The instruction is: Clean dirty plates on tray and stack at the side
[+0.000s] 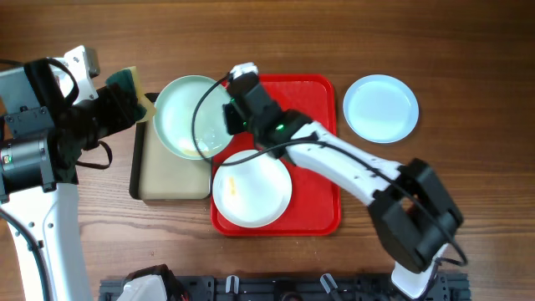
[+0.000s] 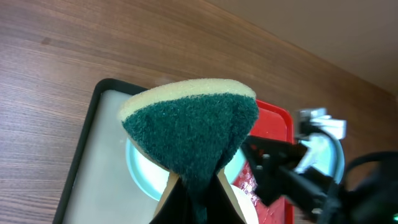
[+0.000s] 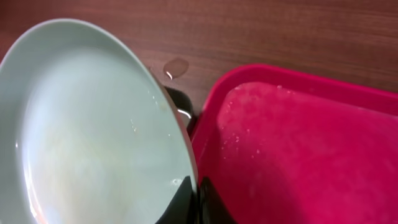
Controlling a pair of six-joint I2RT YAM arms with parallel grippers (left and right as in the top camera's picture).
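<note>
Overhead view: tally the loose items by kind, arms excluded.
Plates: 3 (aqua plate, white plate, pale blue plate)
Trays: 2 (red tray, beige tray)
Sponges: 1 (sponge)
Total: 6
</note>
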